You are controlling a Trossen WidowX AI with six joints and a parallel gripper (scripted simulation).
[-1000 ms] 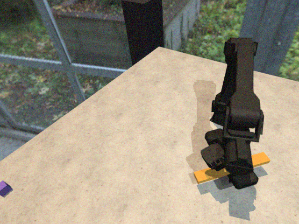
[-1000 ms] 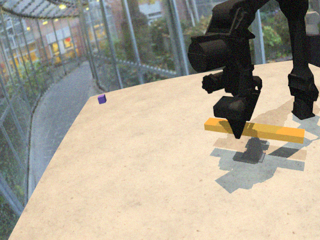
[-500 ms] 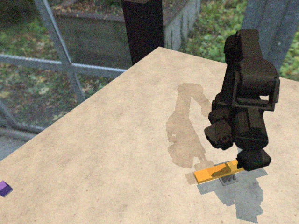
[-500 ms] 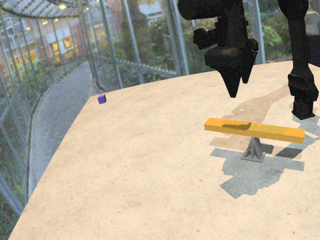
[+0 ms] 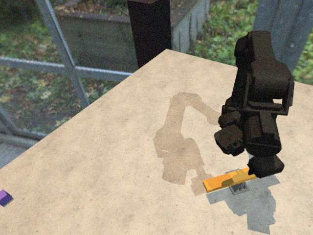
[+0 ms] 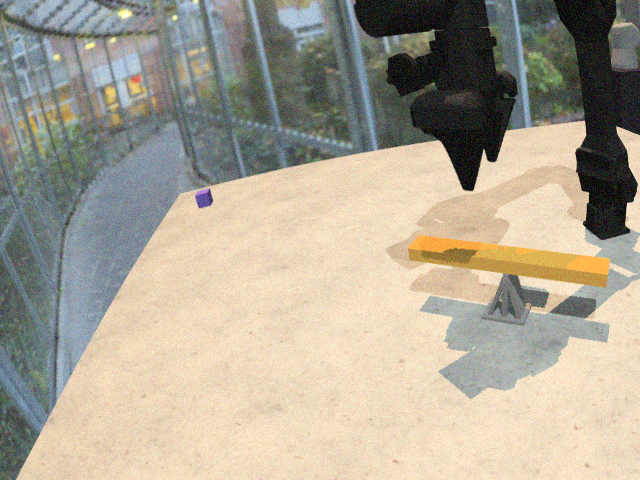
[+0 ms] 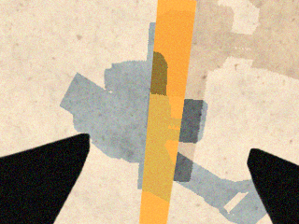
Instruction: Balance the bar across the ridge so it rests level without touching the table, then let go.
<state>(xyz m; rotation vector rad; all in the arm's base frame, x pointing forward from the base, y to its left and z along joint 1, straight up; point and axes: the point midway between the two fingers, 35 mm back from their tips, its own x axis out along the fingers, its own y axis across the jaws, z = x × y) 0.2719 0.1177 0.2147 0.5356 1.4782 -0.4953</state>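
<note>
Bar [image 5: 227,178] [image 6: 509,260] [image 7: 165,112] is set across top of ridge [image 5: 238,188] [image 6: 507,304], roughly level, both ends off the desk [image 5: 113,152] [image 6: 258,335] [image 7: 37,56]. Bar and ridge are placed well apart from the desk's far left corner in exterior view, where purple cube [image 5: 5,198] [image 6: 204,198] is seen near that corner. Gripper [image 6: 481,175] [image 7: 169,148] is held above bar, jaws spread wide, nothing gripped; bar is let go. In wrist view bar is seen between the fingertips' sides, untouched. In top view bar's one end is partly covered by the arm [image 5: 262,131] [image 6: 597,103].
</note>
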